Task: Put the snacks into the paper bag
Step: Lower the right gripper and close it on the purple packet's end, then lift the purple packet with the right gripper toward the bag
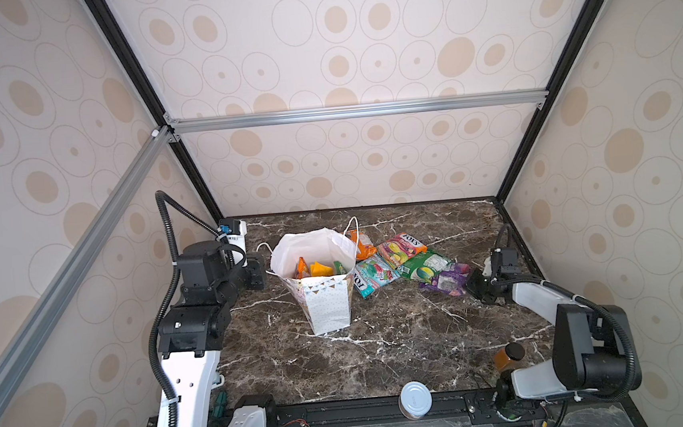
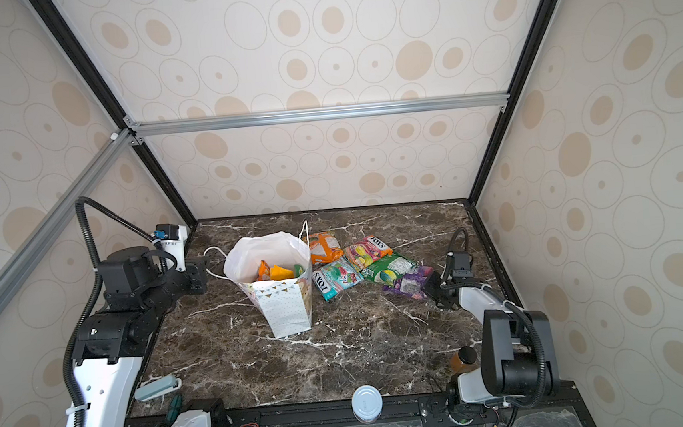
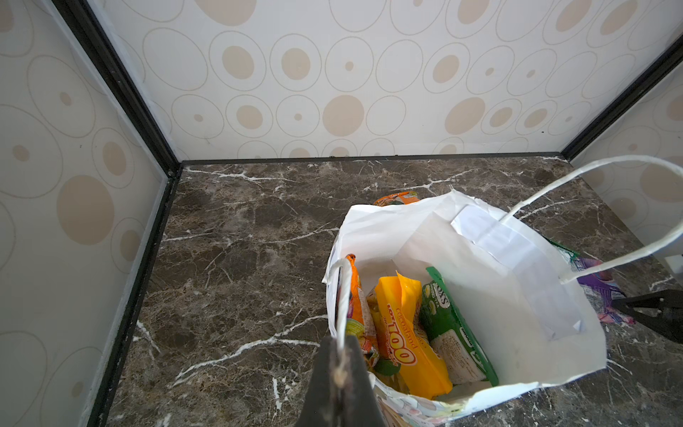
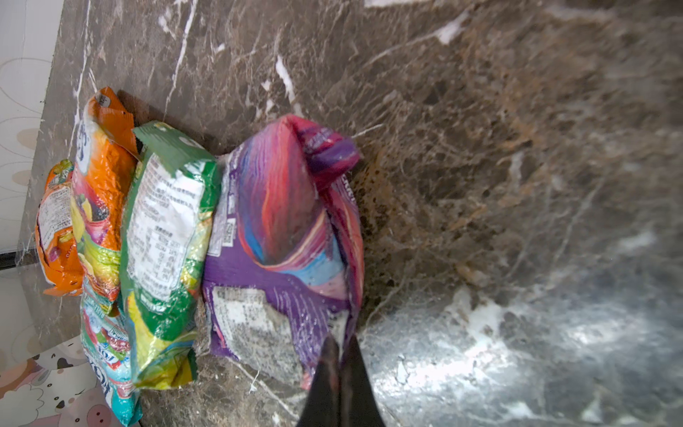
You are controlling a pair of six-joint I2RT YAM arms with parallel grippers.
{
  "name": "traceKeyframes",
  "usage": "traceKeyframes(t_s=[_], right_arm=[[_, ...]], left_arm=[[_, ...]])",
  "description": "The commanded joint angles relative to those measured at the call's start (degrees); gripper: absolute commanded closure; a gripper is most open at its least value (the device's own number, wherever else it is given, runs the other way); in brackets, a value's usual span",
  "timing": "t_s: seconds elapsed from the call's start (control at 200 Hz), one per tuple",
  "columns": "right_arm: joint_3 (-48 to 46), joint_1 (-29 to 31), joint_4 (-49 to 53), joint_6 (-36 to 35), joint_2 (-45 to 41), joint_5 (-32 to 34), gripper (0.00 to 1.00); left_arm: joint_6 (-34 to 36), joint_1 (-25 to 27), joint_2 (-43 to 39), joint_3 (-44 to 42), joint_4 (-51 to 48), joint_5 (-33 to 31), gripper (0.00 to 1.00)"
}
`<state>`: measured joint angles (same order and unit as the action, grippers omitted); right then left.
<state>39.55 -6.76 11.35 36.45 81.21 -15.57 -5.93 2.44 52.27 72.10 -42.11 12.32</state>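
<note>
The grasp of the next packet was in hand. The right end effector (image 4: pixel 340 342) was closed tight on the near edge of the purple packet (image 4: pixel 281 222), which lay on the bench (image 1: pixel 383 344) at the end of a row of five, to the right of the bag (image 1: pixel 326 303) in both top views. The left end effector (image 3: pixel 343 342) was clamped on a cord handle (image 3: pixel 343 292), by which the bag's mouth appeared to be held open. Three packets (image 3: pixel 403 332) were seen inside. Next, it was judged, the purple packet would need to be lifted clear of the green packet (image 4: pixel 166 229) beside it, carried over the rim and released. So thin a pinch might slip.
</note>
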Motion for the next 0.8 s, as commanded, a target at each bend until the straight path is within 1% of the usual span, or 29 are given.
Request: traceKeyframes(t_s=[0.0,0.185,0.52,0.795], right_arm=[[0.41,-0.38,1.57,-1.22,-2.72,0.29,1.00],[1.20,-0.35,3.16,-1.62,-5.76,0.26,1.00],[4.42,-0.35,9.45,-3.41,-12.18,0.92,1.00],[7.11,-0.36,12.70,-4.67,-13.57,0.29,1.00]], left_arm=[[1.72,0.28,-1.21,2.26,0.45,0.08,1.00],[1.72,0.27,-1.52,1.91,0.56,0.14,1.00],[1.72,0.29,-1.64,1.65,0.74,0.06,1.00],[1.72,0.29,-1.73,1.48,0.71,-0.25,1.00]])
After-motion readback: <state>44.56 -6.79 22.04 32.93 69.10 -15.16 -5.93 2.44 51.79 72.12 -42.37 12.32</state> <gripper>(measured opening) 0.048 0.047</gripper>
